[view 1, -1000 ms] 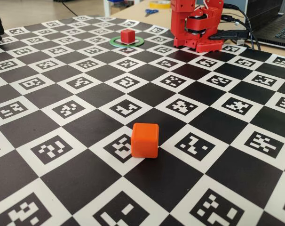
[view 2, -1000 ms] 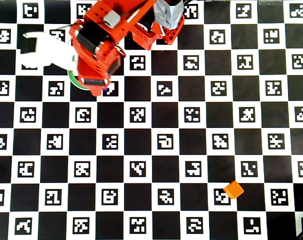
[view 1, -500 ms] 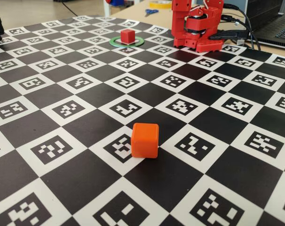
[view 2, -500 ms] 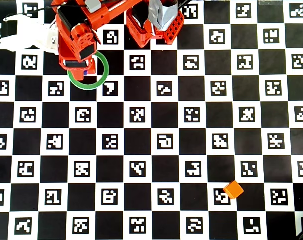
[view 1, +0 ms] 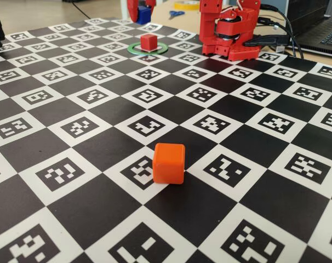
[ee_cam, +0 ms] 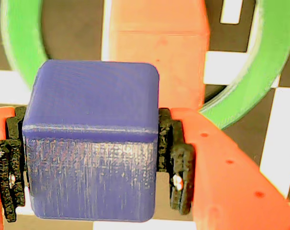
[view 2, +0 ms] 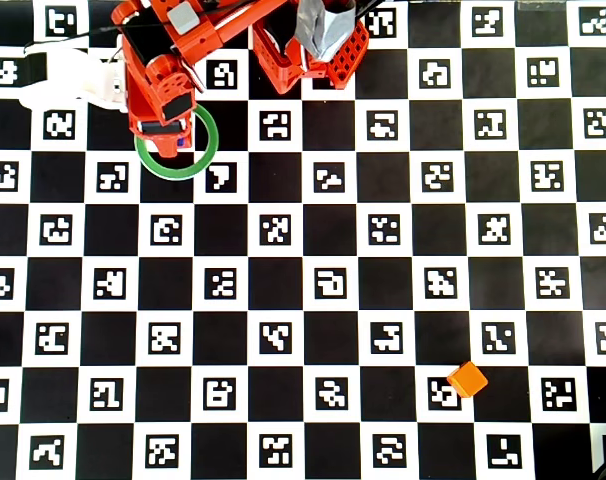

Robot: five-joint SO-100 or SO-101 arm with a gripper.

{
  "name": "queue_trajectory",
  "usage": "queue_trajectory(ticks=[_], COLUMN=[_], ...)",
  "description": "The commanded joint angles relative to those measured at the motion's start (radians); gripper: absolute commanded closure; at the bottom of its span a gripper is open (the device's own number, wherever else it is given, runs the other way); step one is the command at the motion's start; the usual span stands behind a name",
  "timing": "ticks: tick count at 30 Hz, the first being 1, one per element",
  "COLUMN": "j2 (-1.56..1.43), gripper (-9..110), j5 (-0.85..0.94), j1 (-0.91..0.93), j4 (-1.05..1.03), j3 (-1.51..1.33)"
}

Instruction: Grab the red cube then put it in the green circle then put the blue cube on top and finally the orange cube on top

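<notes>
My gripper [ee_cam: 92, 165] is shut on the blue cube [ee_cam: 90, 139], which sits between the black pads. Below it in the wrist view are the red cube [ee_cam: 159, 52] and the green circle [ee_cam: 260, 72] around it. In the fixed view the red cube [view 1: 148, 41] stands inside the green circle [view 1: 134, 48] at the far side, and the gripper [view 1: 141, 8] holds the blue cube [view 1: 143, 15] above and behind it. The orange cube [view 1: 169, 163] sits alone on the near board. In the overhead view the gripper [view 2: 168, 135] covers the red cube inside the green circle [view 2: 211, 150]; the orange cube [view 2: 467, 379] lies at the lower right.
The arm's red base [view 1: 229, 30] stands at the far right of the checkered marker board [view 1: 100, 137], with cables and a laptop [view 1: 319, 33] behind it. A white object [view 2: 68, 78] lies left of the arm in the overhead view.
</notes>
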State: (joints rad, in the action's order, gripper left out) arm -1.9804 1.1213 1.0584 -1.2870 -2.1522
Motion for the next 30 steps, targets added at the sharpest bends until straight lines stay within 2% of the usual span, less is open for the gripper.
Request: queue_trajectory(ticks=[1,30], j2=[-0.063,-0.052], gripper=[98,98], j5=[0.015,0.049], j1=[0.021,0.057], j4=[0.021,0.077], j3=[0.002,-0.110])
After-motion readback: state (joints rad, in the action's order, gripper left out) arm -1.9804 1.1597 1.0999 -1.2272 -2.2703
